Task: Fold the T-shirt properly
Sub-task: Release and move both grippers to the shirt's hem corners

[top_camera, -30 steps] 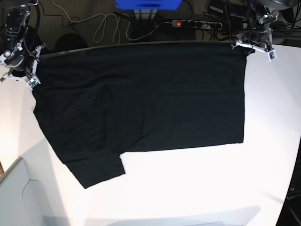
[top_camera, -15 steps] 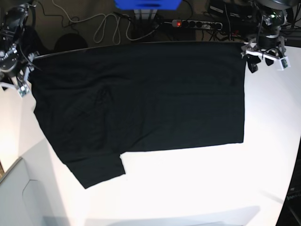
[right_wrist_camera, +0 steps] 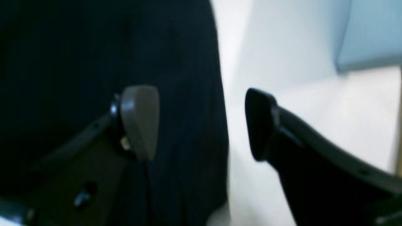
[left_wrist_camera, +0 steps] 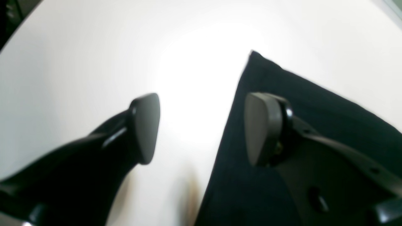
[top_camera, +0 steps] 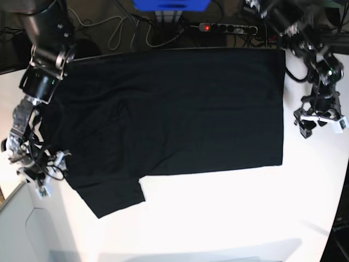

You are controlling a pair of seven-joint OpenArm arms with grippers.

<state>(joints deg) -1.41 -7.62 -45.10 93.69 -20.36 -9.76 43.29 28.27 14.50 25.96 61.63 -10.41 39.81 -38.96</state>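
Observation:
The black T-shirt [top_camera: 174, 109] lies spread flat, plain side up, on the white table [top_camera: 229, 218], with one sleeve [top_camera: 112, 196] pointing to the near left. My left gripper [top_camera: 301, 124] is open and empty just off the shirt's right edge. In the left wrist view the left gripper [left_wrist_camera: 202, 128] has one finger [left_wrist_camera: 262, 128] over the T-shirt [left_wrist_camera: 314, 103] and the other over bare table. My right gripper [top_camera: 53, 172] is open and empty at the shirt's left edge near the sleeve. In the right wrist view the right gripper [right_wrist_camera: 201, 124] straddles the edge of the T-shirt [right_wrist_camera: 94, 47].
A power strip [top_camera: 226, 27], loose cables [top_camera: 117, 30] and a blue object [top_camera: 172, 5] lie beyond the table's far edge. A grey panel [top_camera: 22, 229] stands at the near left corner. The shirt's near hem [top_camera: 218, 169] borders bare white table.
Both arms have left the shirt's far corners and moved toward me along its side edges, the right arm farther. Both grippers stand open. The shirt lies flat as before.

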